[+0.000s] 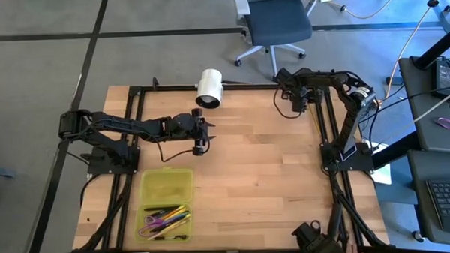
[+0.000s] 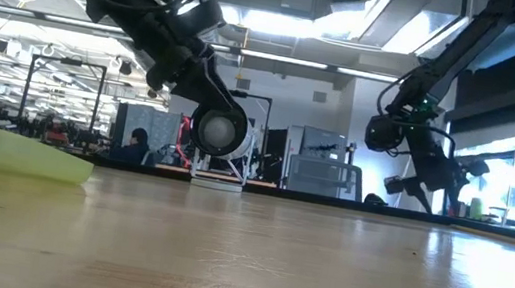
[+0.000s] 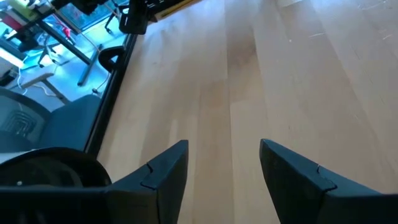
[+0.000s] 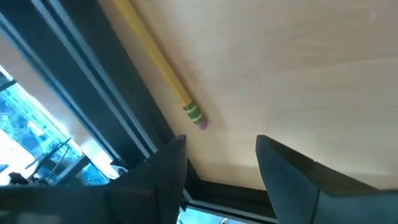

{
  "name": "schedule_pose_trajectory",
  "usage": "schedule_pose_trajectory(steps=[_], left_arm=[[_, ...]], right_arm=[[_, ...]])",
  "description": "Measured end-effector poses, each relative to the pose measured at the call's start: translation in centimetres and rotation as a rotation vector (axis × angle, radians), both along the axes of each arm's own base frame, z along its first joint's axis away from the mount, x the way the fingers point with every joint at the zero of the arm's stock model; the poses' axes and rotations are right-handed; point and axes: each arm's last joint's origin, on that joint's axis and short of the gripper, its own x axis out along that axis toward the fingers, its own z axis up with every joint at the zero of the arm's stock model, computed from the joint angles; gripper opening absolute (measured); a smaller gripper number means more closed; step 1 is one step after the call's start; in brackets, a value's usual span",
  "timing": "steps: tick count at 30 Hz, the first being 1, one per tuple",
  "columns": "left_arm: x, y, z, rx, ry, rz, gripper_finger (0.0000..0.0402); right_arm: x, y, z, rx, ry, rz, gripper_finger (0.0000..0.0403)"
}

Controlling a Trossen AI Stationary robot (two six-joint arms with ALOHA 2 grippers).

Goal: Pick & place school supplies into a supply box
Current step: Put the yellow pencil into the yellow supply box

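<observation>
**Both grippers empty above the table; supplies lay in the open case**

In the high view the supply box point(image 1: 167, 185) sat at the lower left of the wooden table point(image 1: 264, 163), its two halves lying open. The lower half held the school supplies point(image 1: 167, 219), a loose cluster of pens and pencils in yellow, purple, orange and black; which of them was which could not be made out.

The left gripper point(image 1: 200, 146) hung over the upper middle of the table, below the white cylinder point(image 1: 209, 87) that stood at the table's top edge. Its fingers point(image 3: 165, 171) stood spread with only bare wood between them, pinching nothing.

The right gripper point(image 1: 297, 103) hovered near the upper right of the frame, close to the table's black frame rail point(image 1: 315, 119). Its fingers point(image 4: 283, 165) were likewise parted and empty. In the right wrist view a yellow pencil point(image 4: 158, 65) with a green band and pink eraser lay flat on the wood just beside the rail, apart from the fingers.
</observation>
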Motion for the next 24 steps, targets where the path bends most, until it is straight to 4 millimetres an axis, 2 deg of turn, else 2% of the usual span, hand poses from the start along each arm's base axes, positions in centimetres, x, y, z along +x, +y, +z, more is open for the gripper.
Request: schedule_pose_trajectory(steps=[4,10,17,24], left_arm=[[0.0,0.0,0.0,-0.003,-0.001,0.001,0.0188],[0.0,0.0,0.0,-0.003,-0.001,0.001,0.0187],[0.0,0.0,-0.01,-0.004,-0.001,0.002,0.0189],[0.0,-0.01,-0.01,-0.006,-0.001,0.003,0.0187]], right_arm=[[0.17,0.09,-0.11,-0.017,-0.097,-0.134,0.0195],[-0.18,-0.19,-0.12,-0.096,-0.14,-0.313,0.0195],[-0.54,-0.19,-0.1,-0.023,-0.097,-0.2,0.0195],[-0.71,-0.27,-0.01,-0.139,-0.079,-0.338,0.0195]])
